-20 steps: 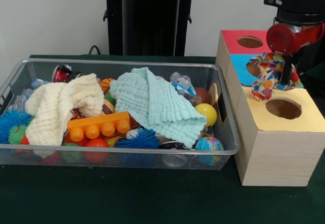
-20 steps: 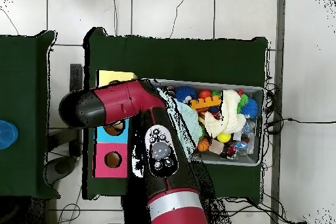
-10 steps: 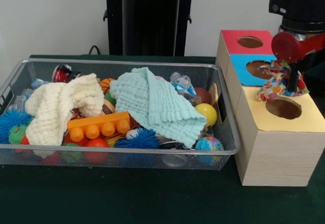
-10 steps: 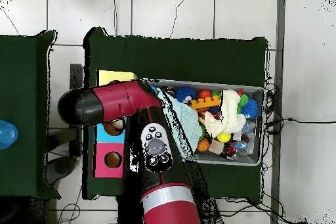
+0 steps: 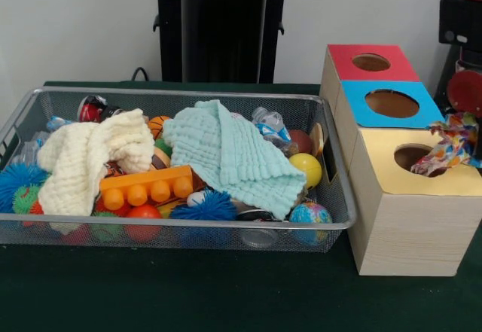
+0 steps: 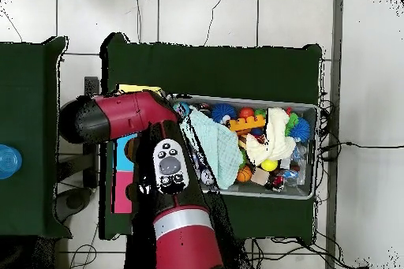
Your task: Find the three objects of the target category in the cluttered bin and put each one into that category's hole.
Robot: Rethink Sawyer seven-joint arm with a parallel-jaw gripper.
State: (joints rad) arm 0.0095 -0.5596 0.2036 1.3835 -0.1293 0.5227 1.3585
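One piece of spotted ruffled fabric [image 5: 450, 145] hangs at the right edge of the front view, its lower end over the right rim of the round hole [image 5: 411, 156] in the yellow-faced box [image 5: 410, 196]. My gripper [image 5: 467, 127] sits just under the red wrist at the picture's right edge and is shut on the fabric's top. No other spotted pieces show. The wire-mesh bin [image 5: 188, 93] lies left of the boxes, full of toys. In the overhead view my red arm [image 6: 118, 117] covers the boxes and hides the gripper; the bin [image 6: 316, 149] lies to its right.
In the bin lie a mint-green waffle cloth [image 5: 230, 155], a cream cloth [image 5: 86, 159], an orange brick [image 5: 147, 185], balls and spiky toys. The blue-faced box [image 5: 388, 104] and red-faced box [image 5: 370, 62] stand behind the yellow one. The black pedestal [image 5: 222, 27] stands behind the bin.
The gripper with the fabric has moved right and down, from above the blue box's hole to the right rim of the yellow box's hole. The arm has swung with it in the overhead view.
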